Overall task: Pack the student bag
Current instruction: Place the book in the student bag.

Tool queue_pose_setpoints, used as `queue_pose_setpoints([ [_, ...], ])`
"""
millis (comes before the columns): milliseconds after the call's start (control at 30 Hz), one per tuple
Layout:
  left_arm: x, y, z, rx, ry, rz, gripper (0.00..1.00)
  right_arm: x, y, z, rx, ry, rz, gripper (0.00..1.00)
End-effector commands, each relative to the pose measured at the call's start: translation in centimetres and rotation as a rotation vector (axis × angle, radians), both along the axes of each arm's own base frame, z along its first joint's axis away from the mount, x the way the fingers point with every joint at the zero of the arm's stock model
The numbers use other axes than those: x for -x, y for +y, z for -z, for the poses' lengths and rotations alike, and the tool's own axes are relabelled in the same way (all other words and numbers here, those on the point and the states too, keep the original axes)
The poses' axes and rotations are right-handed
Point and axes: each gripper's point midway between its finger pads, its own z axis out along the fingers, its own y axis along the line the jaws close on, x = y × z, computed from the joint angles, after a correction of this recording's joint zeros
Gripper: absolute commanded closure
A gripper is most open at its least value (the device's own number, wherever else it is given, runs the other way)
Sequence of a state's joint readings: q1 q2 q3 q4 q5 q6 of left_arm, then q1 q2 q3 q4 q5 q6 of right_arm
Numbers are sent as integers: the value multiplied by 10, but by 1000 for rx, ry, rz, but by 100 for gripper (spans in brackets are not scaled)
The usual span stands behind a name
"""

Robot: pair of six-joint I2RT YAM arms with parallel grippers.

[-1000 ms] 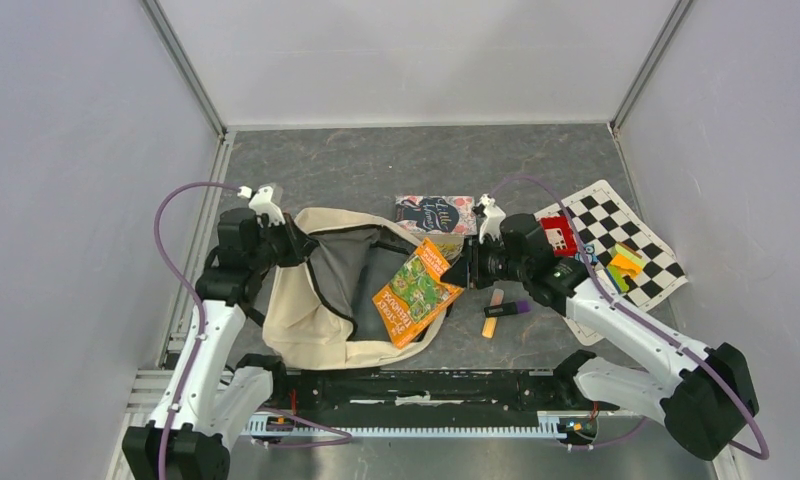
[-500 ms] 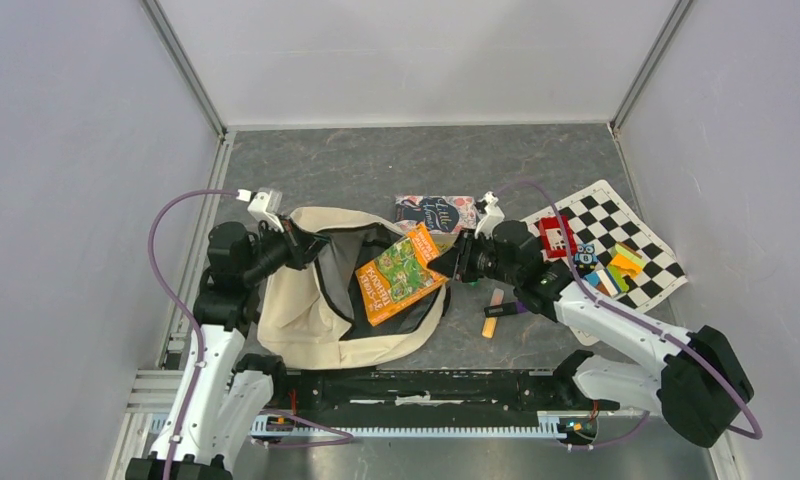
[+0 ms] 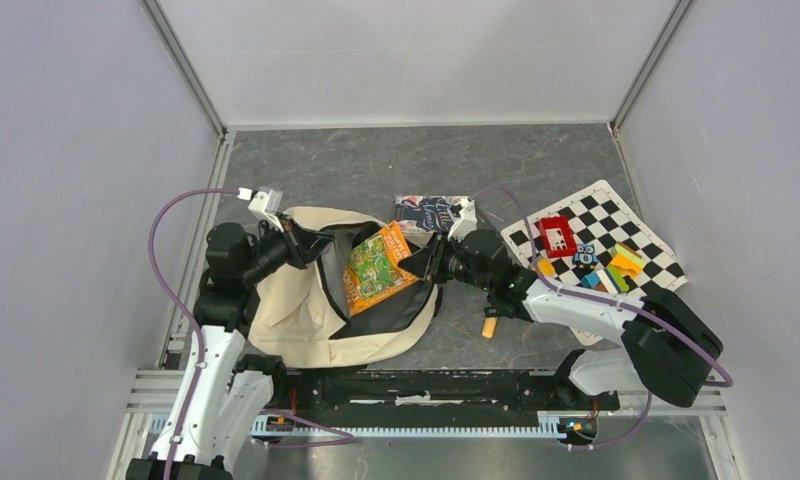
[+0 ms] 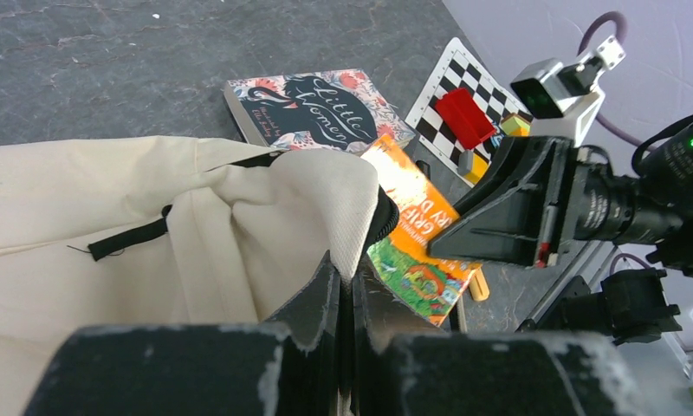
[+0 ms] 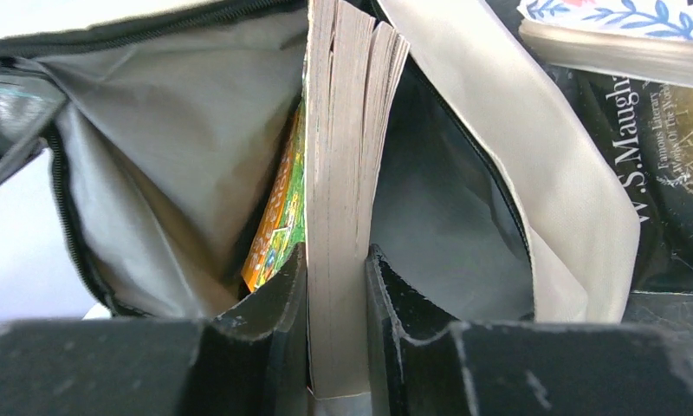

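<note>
The student bag (image 3: 276,310) lies at the left, cream with black zipper trim, its mouth facing right. My left gripper (image 3: 311,243) is shut on the bag's upper rim (image 4: 326,186) and holds it raised; the jaws pinch the cream fabric at my left gripper (image 4: 347,270). My right gripper (image 3: 423,262) is shut on an orange and green book (image 3: 374,268), tilted, its far end inside the opening. In the right wrist view the book's page edge (image 5: 347,173) stands between the pads of my right gripper (image 5: 336,260), with the grey lining (image 5: 178,130) around it.
A dark floral book (image 3: 431,212) lies behind the bag's mouth. Another dark book (image 5: 663,173) lies beside the opening. A checkered mat (image 3: 601,215) at the right carries a red block (image 3: 557,236) and small coloured pieces. An orange marker (image 3: 490,326) lies under my right arm.
My right gripper has moved left with the orange book, carrying it from over the bag's flap into the opening. My left gripper has kept its hold and pulled the rim up.
</note>
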State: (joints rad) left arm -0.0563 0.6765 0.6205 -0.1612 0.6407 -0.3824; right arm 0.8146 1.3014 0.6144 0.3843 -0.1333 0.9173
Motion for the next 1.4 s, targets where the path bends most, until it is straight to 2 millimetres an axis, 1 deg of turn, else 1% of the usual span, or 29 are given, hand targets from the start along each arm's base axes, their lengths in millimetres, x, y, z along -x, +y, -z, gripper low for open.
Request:
queue_pose_setpoints([
  [0,-1,-4,-27,41,-92,24,95,-15,14,-18,-100,-85,93,100],
  [100,-2,-3,-28,39,-95,19,94,-12,10,20,7,-48,158,100],
  [167,-2,-4,-27,41,-90,21,95,-5,11,37,38,-20,170,100],
  [200,-3,-4,-27,41,-88,20,95,-1,12,41,32,-6,171,100],
  [300,-3,-4,-25,41,-82,22,95,2,22,37,-15,8,168,100],
  [367,-3,-4,-25,42,-80,23,95,-1,31,24,-72,16,168,100],
  [433,-3,-5,-25,42,-78,24,94,-6,39,3,-145,0,173,100],
  [500,-3,-4,-25,42,-79,24,95,-12,49,-11,-159,-28,165,100],
  [567,-3,-4,-24,42,-77,24,95,-15,57,-14,-163,-29,157,100],
  [600,-4,-4,-24,42,-76,22,95,-14,61,-17,-193,-21,147,100],
  [700,-4,-4,-23,41,-72,22,95,-6,71,-17,-310,36,110,100],
  [767,-4,-4,-23,42,-71,23,95,-2,79,-8,-303,64,92,100],
  [867,-4,-4,-22,43,-68,23,95,-5,89,15,-219,79,96,100],
  [967,-4,-5,-22,43,-66,25,95,-8,97,30,-193,102,93,100],
  [1000,-4,-5,-22,44,-63,25,94,-7,103,30,-202,112,75,100],
  [1100,-5,-5,-22,44,-64,26,95,-6,125,16,-242,95,22,100],
  [1133,-4,-5,-21,43,-63,27,95,-8,130,11,-241,81,26,100],
  [1200,-5,-5,-21,44,-61,26,94,-11,134,13,-207,62,40,100],
  [1267,-5,-5,-21,44,-59,26,95,-16,132,27,-145,55,64,100],
  [1300,-5,-5,-20,44,-58,26,95,-17,131,39,-105,61,72,99],
  [1367,-5,-5,-21,44,-60,27,95,-19,125,64,-24,62,90,95],
])
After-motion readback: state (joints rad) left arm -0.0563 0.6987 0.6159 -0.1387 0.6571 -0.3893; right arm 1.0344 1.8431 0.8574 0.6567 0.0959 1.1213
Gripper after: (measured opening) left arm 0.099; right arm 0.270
